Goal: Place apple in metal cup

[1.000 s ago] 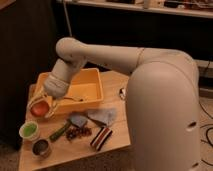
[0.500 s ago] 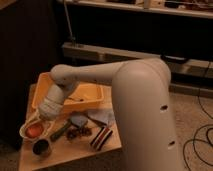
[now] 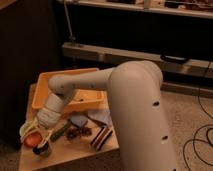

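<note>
The apple [image 3: 32, 140], small and orange-red, sits between the pale fingers of my gripper [image 3: 33, 136] at the front left of the wooden table [image 3: 75, 152]. The gripper is shut on the apple and holds it just left of and above the metal cup [image 3: 43, 149]. The cup is short, grey and shiny, and stands near the table's front left edge. The apple is well above the cup's rim. My arm reaches in from the right and partly hides the white cup.
A yellow-orange tray [image 3: 46, 83] stands at the back of the table. A green object [image 3: 61, 131], a dark reddish-brown cluster [image 3: 80, 132], a blue-grey cloth [image 3: 98, 116] and a dark striped packet [image 3: 101, 138] lie to the right of the gripper. A dark shelf unit stands behind.
The gripper with the apple has moved down and towards the table's front, from beside the tray towards the metal cup.
</note>
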